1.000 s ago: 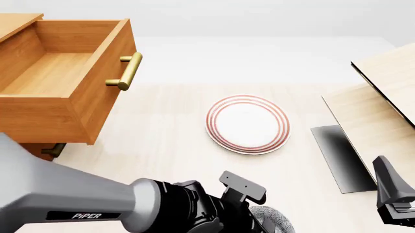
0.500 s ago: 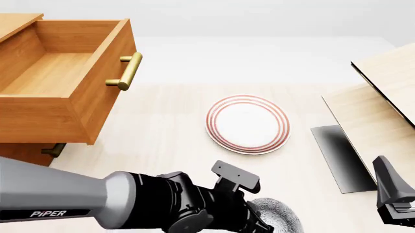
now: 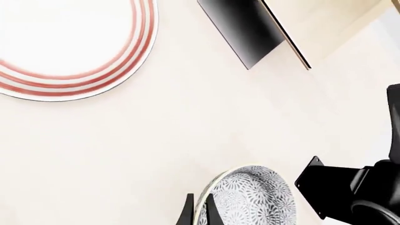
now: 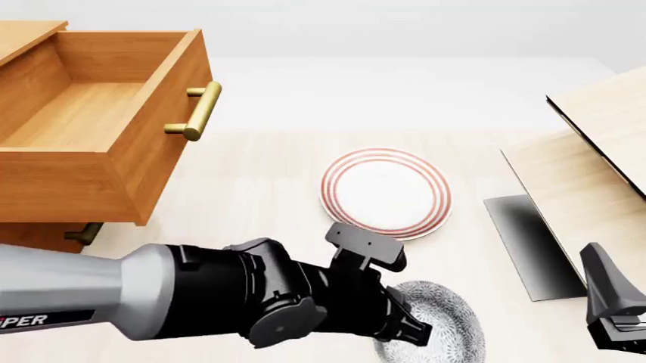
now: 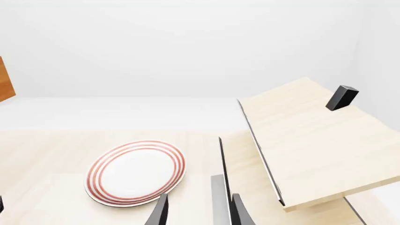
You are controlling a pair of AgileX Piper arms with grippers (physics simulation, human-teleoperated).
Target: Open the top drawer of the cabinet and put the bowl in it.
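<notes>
Advanced since the earlier frame: left tool, pinching the rim of the small grey-speckled white bowl on the pale bench. Beyond (just apart): flat red-ringed white plate. Orange-brown wooden top drawer open. Right tool spread.

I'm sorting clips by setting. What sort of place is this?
Probably a simulated tabletop test scene, not a real room: blank white surroundings, one pale table, a wooden cabinet with its top drawer open, a plate and bowl.

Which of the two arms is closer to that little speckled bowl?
The left. Its gripper is right at the bowl, fingers straddling its rim. The right gripper sits off to the bowl's right, apart from it.
</notes>
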